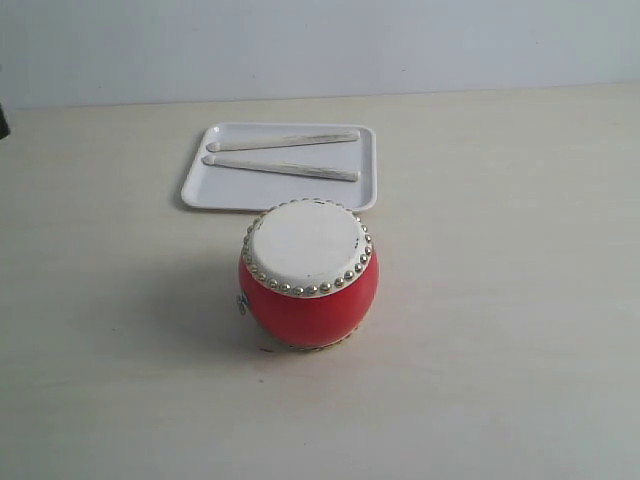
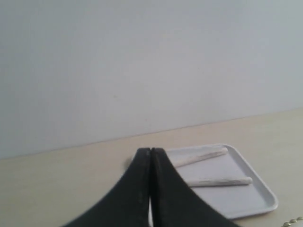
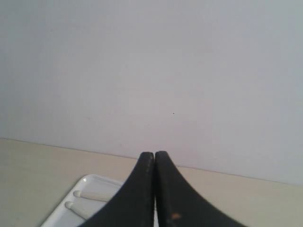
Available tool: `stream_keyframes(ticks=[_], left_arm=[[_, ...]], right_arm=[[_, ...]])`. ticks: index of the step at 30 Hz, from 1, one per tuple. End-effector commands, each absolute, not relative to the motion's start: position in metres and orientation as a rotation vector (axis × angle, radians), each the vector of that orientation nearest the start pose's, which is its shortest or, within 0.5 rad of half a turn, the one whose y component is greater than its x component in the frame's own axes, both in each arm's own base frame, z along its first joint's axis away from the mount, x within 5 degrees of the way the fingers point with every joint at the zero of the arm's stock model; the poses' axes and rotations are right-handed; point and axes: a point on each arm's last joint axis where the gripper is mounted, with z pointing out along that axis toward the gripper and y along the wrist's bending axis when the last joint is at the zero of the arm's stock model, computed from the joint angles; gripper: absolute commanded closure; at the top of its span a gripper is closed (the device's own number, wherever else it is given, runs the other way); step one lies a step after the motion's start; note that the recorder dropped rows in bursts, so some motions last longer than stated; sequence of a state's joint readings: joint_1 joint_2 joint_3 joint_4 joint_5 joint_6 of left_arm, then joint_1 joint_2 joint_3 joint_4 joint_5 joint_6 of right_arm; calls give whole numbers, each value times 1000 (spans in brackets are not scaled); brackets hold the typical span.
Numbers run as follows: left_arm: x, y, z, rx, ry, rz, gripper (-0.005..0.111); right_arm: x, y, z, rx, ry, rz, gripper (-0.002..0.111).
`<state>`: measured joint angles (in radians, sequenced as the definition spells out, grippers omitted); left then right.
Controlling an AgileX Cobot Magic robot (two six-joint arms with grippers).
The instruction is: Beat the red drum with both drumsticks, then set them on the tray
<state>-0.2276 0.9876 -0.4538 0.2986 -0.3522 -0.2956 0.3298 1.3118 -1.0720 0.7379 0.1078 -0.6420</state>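
The red drum [image 1: 308, 272] stands upright at the middle of the table, cream head up, studs round its rim. Behind it lies the white tray [image 1: 225, 192] with both drumsticks on it: one [image 1: 285, 141] nearer the back rim, the other [image 1: 282, 168] in front of it, tips to the left. Only a bit of my left arm shows in the exterior view. My left gripper [image 2: 150, 152] is shut, its black fingers pressed together with nothing between them, the tray [image 2: 246, 194] and sticks [image 2: 218, 181] beyond it. My right gripper [image 3: 154, 155] is likewise shut and empty, with the tray [image 3: 71, 203] beyond.
A pale beige table [image 1: 520, 300] runs back to a plain light wall [image 1: 400, 40]. A dark bit of my left arm pokes in at the far left edge. A few drum studs [image 2: 293, 221] peek into the left wrist view's corner.
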Motion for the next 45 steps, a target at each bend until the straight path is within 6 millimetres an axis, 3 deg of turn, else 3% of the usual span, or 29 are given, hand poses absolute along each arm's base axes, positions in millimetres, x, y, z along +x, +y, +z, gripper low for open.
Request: stream_keyframes(ticks=[1,7,10,32,35,38,40,45], left_arm=[[161,-40,280,204,1600,-200,107],[122,-30,277,188,1506,-189,107],[111,-27,278,185,1471,-189,107],[102,-24,282,188,1427,-170,107],[90,-16,282,165,1437,-111,107],[53,-2,276,68,1453,-3,107],[39,1,270,36,1473,38,107],[45,2,249,19,1575,68,107]], right_arm=[[285,102,369,-251,1792,361,108],[285,102,369,-252,1793,361,108],[285,102,369,-252,1793,361,108],[285,102,369,-252,1793,361,108],[285,102,369,-252,1793,361,108],[285,102,369,-250,1793,364,108],[285,102,369,-250,1793,364,108],[284,102,369,-253,1793,365,108]])
